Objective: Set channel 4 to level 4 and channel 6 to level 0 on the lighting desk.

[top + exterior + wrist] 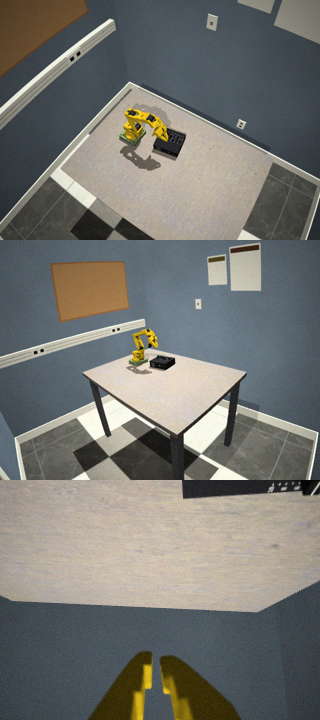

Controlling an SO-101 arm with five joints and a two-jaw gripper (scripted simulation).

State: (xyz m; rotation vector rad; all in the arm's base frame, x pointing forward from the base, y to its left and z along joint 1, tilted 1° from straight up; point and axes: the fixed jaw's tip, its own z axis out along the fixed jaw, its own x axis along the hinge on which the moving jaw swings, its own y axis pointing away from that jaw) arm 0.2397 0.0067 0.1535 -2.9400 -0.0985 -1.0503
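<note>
Lighting desk (169, 146) (162, 362) (225, 487) whole from above, only its edge at the wrist, gripper (166, 140) (156, 346) (156, 655) closed

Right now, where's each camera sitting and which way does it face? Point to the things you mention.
Top: high above the table (206, 180) (165, 395) (125, 555), looking steeply down; whole arm (139, 117) (138, 342).
Exterior: off the table's near corner, facing the room corner, slightly downward; whole arm.
Wrist: on the arm, looking past the shut gripper (167, 140) (156, 347) (156, 655); both jaws.
Top and exterior share the corkboard (36, 28) (90, 289).
</note>
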